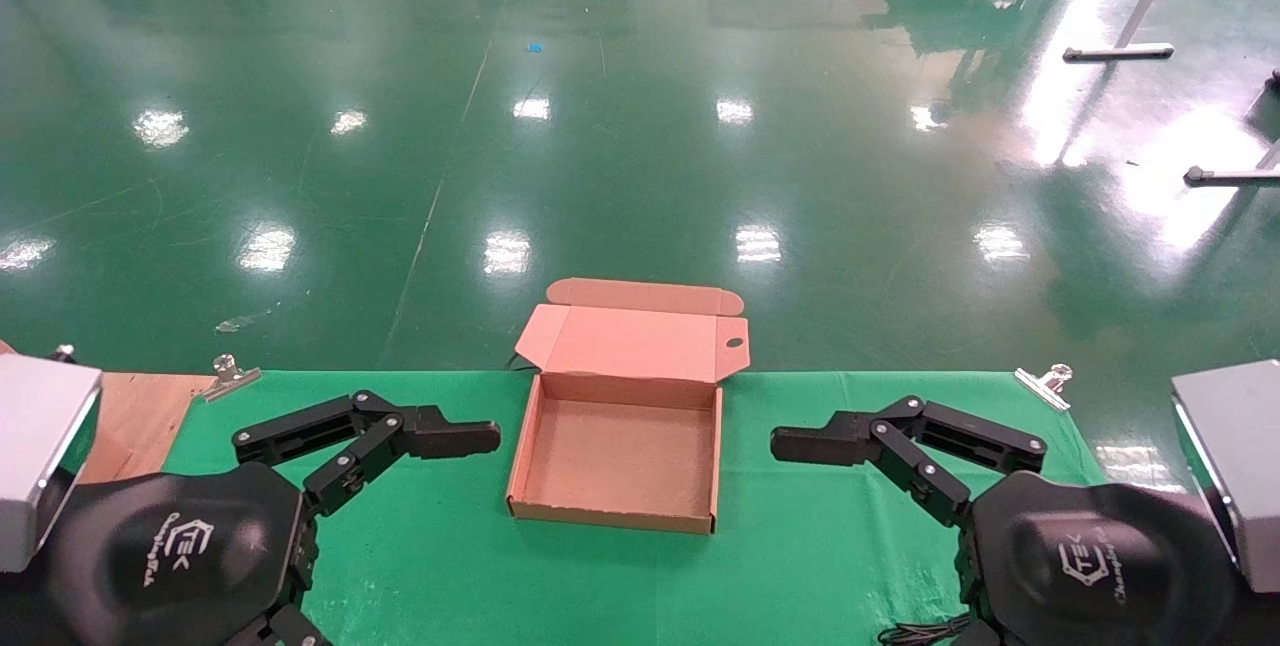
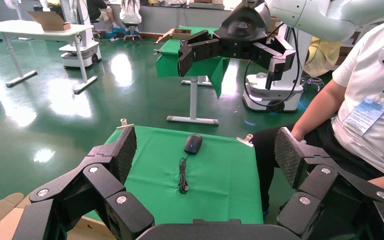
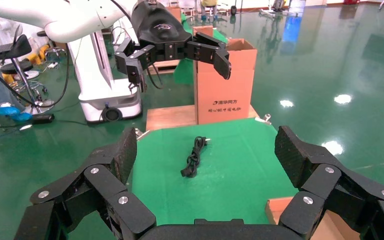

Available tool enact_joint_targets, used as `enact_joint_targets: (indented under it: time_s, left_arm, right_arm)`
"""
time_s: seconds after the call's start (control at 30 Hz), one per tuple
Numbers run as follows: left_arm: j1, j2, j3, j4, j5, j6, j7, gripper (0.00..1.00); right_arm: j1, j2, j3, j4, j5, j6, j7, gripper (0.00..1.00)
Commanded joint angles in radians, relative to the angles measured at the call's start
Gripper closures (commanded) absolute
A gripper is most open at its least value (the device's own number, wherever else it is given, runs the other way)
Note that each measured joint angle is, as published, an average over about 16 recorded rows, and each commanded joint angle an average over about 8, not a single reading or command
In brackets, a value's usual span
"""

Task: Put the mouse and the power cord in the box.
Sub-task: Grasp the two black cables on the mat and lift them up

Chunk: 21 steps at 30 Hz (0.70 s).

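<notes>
The shallow square brown cardboard box point(image 1: 620, 446) is seen open at the middle of the green-covered worktop point(image 1: 450, 566), its hinged lid folded back on the far side with the tuck flap and small oval hole showing. Nothing is seen inside the box; its floor is bare in the head view.

The left gripper point(image 1: 440, 438) is held above the cloth just to the left of the box, and the right gripper point(image 1: 830, 446) is held just to the right of it, both pointing inward toward the box. In each wrist view the arm's own jaws are seen spread wide apart, with nothing between them.

The small black oval mouse point(image 2: 193, 143) is shown in the left wrist view, lying on the green cloth well to the right of the box, beyond the right gripper, with its thin black wire point(image 2: 182, 175) trailing from it across the cloth. The thick black power cord point(image 3: 194, 157), gathered in loose loops with a chunky plug at its end, is shown in the right wrist view, lying on the cloth well to the left of the box, beyond the left gripper. Neither item is touched by a gripper.

The task is judged to be at its very start: the box is opened and ready, but both items are still to be picked up and placed inside.
</notes>
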State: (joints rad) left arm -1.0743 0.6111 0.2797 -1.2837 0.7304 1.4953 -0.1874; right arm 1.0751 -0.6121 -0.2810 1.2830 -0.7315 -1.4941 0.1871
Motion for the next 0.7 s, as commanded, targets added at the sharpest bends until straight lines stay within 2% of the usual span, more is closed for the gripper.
enact_joint_targets:
  time_s: [0.03,0.7]
  left_arm:
    - [0.000,0.000,0.000,0.000,0.000,0.000,0.000,0.00]
    - [0.000,0.000,0.000,0.000,0.000,0.000,0.000,0.00]
  right_arm:
    - [0.000,0.000,0.000,0.000,0.000,0.000,0.000,0.00]
    - [0.000,0.000,0.000,0.000,0.000,0.000,0.000,0.00]
